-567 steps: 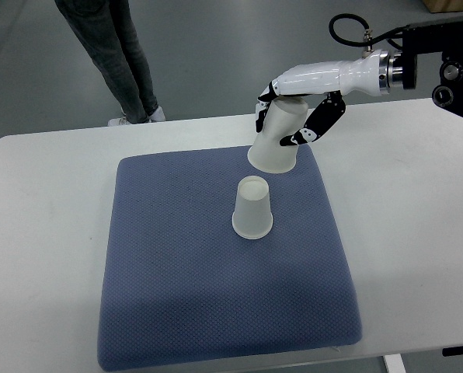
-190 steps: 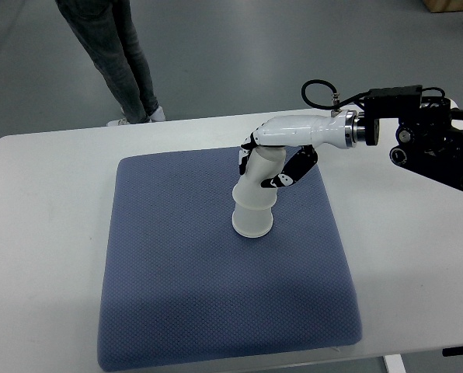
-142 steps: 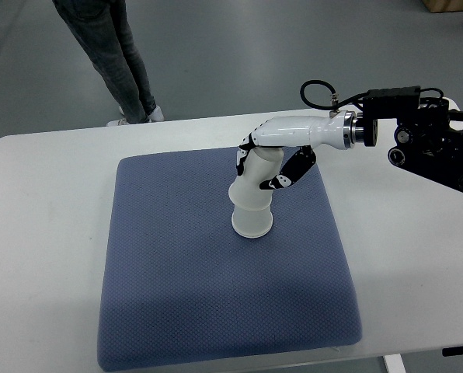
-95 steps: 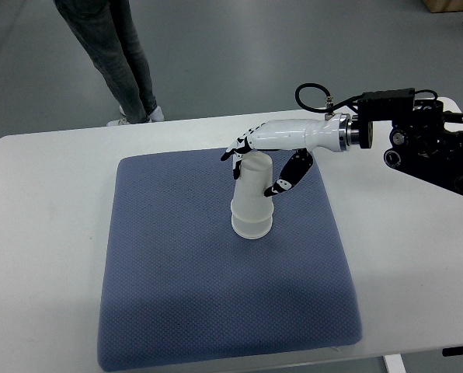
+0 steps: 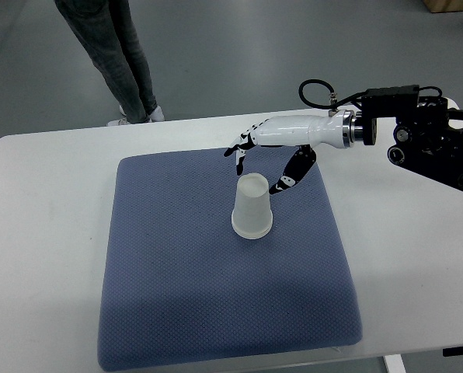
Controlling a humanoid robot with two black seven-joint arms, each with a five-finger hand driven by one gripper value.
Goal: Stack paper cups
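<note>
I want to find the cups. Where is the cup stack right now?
The cup stack stands upside down near the middle of the blue mat, just below the right hand's open fingers.

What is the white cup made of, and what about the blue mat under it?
The cup looks like paper: matte white with thin, plain walls and a rolled rim at its base, as it stands upside down. The mat looks like soft fabric, maybe over foam: dull blue with a fine dotted weave and rounded, puffy edges. The padding inside cannot be seen.
</note>
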